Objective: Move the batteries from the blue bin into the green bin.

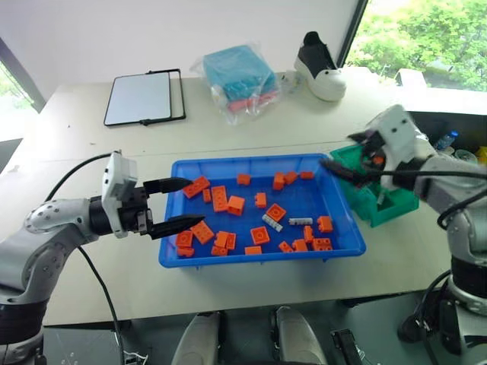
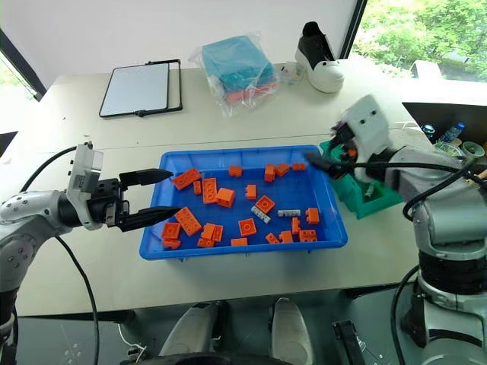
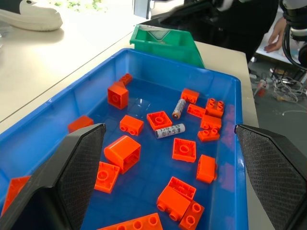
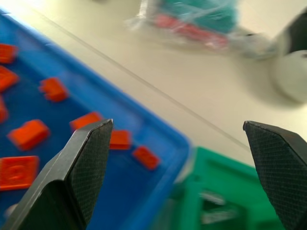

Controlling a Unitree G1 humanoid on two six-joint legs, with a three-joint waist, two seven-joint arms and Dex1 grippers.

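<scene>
Your left gripper sits at the left end of the blue bin, its two black fingers spread wide apart with nothing between them, one over the bin's left rim and the other reaching in among the orange bricks at that end. Nothing is pinched there.

Moving right, you see the blue bin lying across the middle of the table, scattered with orange bricks over its whole floor. Two batteries lie in the right half of the bin, close together among the bricks; in the left wrist view one lies crosswise and the other just beyond it points toward the far rim. From the head views they show as a pale piece near the centre and another just to its right.

Behind the bin, on the table, you have a flat tablet-like board, a teal bagged bundle and a black-and-white shoe.

Further right, the green bin stands just beside the blue bin's right end, nearly touching its corner. Your right gripper hangs over the gap where the two bins meet, fingers spread as wide as the left one's and holding nothing; the right wrist view looks down on the blue corner and the green bin's rim.
</scene>
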